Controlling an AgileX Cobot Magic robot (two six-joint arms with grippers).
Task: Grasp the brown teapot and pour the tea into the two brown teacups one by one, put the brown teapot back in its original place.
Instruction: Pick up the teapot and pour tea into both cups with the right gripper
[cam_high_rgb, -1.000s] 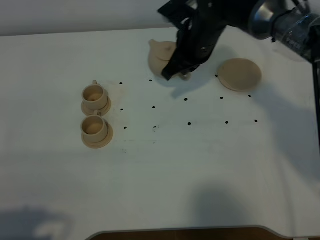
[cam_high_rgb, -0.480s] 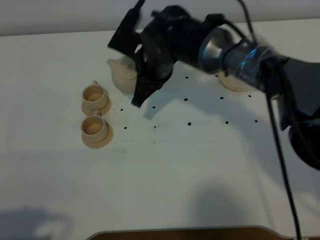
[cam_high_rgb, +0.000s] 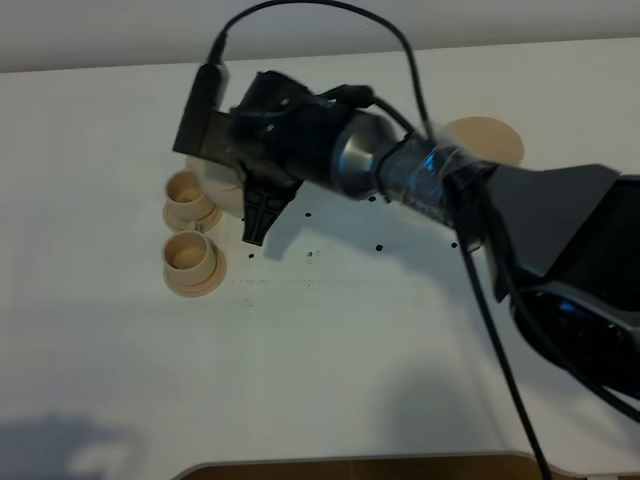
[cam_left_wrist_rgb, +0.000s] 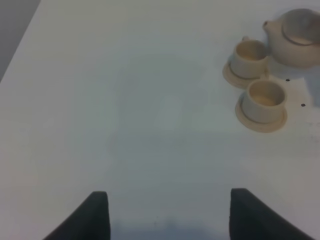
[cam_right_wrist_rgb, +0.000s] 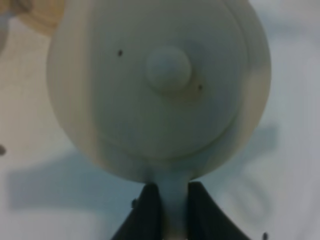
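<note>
Two teacups (cam_left_wrist_rgb: 262, 97) look unfilled, so first pour in hand: right claw (cam_right_wrist_rgb: 174, 200) pinched tight on brown teapot (cam_right_wrist_rgb: 160, 90) handle, pot beside cup nearer worktop's far edge; next, tip spout over it.

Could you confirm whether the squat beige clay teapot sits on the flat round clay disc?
No, the right gripper holds the teapot beside the beige clay teacups, off the disc.

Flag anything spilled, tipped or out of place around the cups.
Nothing stands out. The far teacup and near teacup stand upright, the teapot is held by its handle in the right hand, lid on, and no spill shows on the table.
</note>
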